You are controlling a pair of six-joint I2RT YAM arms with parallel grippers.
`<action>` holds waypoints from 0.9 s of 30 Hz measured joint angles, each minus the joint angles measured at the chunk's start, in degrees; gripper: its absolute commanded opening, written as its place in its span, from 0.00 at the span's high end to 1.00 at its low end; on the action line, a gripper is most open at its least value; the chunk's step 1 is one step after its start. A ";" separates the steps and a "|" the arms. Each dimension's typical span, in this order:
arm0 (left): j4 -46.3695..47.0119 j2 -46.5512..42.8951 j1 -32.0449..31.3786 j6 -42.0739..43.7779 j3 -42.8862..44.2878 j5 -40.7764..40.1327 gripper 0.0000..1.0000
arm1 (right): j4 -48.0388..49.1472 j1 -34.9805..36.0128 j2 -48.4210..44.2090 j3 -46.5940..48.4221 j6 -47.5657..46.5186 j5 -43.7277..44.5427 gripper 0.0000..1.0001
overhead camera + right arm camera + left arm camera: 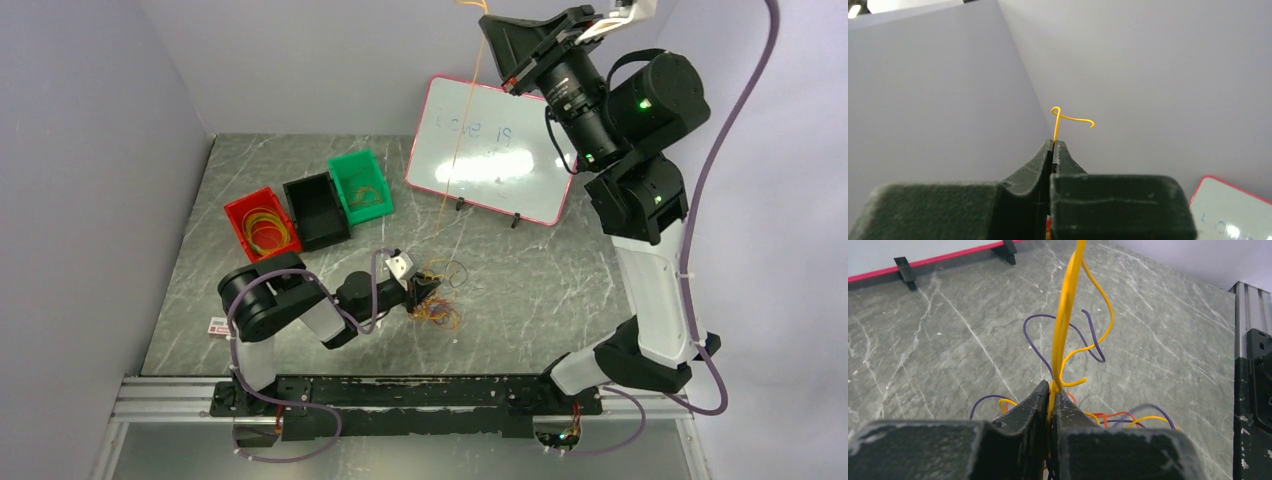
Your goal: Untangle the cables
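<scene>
A tangle of orange, yellow and dark purple cables (440, 303) lies on the grey marble table (560, 300). My left gripper (424, 291) is low at the tangle's left edge. In the left wrist view it (1054, 389) is shut on the yellow cable (1065, 315), with purple (1031, 340) and orange (1113, 415) loops around it. The yellow cable (455, 150) runs taut up to my right gripper (490, 22), raised high at the back. In the right wrist view it (1053, 143) is shut on the cable's curled end (1056, 122).
A red-framed whiteboard (495, 150) stands behind the tangle, under the taut cable. A red bin (238, 213), a black bin (316, 212) and a green bin (350, 168) sit at the back left; the red and green ones hold cables. Lilac walls surround the table.
</scene>
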 measured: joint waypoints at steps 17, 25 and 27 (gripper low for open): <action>3.34 0.61 -1.68 -0.55 0.50 -3.04 0.86 | 3.34 0.02 1.42 4.59 -4.70 4.63 1.00; 3.30 0.61 -2.03 -0.52 0.85 -4.22 0.72 | 4.61 0.11 1.73 4.98 -5.90 5.79 1.00; 3.13 0.44 -2.12 -0.55 0.59 -4.46 0.69 | 5.42 0.11 1.14 3.87 -5.79 5.84 1.00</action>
